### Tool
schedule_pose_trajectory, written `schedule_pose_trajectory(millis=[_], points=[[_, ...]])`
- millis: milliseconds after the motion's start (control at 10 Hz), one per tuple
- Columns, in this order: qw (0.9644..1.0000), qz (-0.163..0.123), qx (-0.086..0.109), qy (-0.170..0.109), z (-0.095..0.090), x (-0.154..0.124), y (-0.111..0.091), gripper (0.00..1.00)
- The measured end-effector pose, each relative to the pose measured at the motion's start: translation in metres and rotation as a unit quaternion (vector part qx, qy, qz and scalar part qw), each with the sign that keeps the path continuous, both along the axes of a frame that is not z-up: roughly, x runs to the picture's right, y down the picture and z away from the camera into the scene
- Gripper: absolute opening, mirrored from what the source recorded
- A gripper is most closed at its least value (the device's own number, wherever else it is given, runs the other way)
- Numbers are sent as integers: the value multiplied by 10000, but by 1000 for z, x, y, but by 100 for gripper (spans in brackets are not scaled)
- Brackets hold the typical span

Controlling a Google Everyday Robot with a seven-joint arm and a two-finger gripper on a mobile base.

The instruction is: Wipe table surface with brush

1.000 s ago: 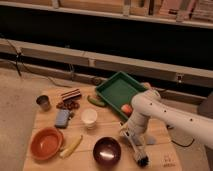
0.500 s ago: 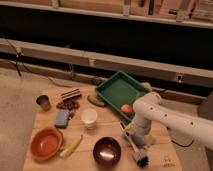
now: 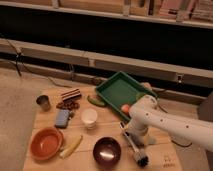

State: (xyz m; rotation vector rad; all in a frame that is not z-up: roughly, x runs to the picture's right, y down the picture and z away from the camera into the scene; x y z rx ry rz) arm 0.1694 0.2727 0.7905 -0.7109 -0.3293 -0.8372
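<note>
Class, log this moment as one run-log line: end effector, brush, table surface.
brush: lying on table surface, front right | end effector: open, low over brush handle | wiping: not yet begun

bench (image 3: 107, 129): light wood planks, matt | tray (image 3: 117, 92): green, smooth plastic look | cup (image 3: 43, 102) at 10 o'clock: dull metal | dark bowl (image 3: 106, 151): glossy | brush (image 3: 135, 150): smooth white handle, dark bristles | gripper (image 3: 134, 134) at 3 o'clock, over brush handle: smooth white shell, fingers apart
</note>
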Motion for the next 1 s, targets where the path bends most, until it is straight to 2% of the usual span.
schedule_pose_trajectory(millis=[300,800,1000], points=[[10000,-2,13,55,10,-3,1,77],[10000,4,-29,4,21,-12,-4,31],[10000,-24,-47,-11,18,-12,-5,7]])
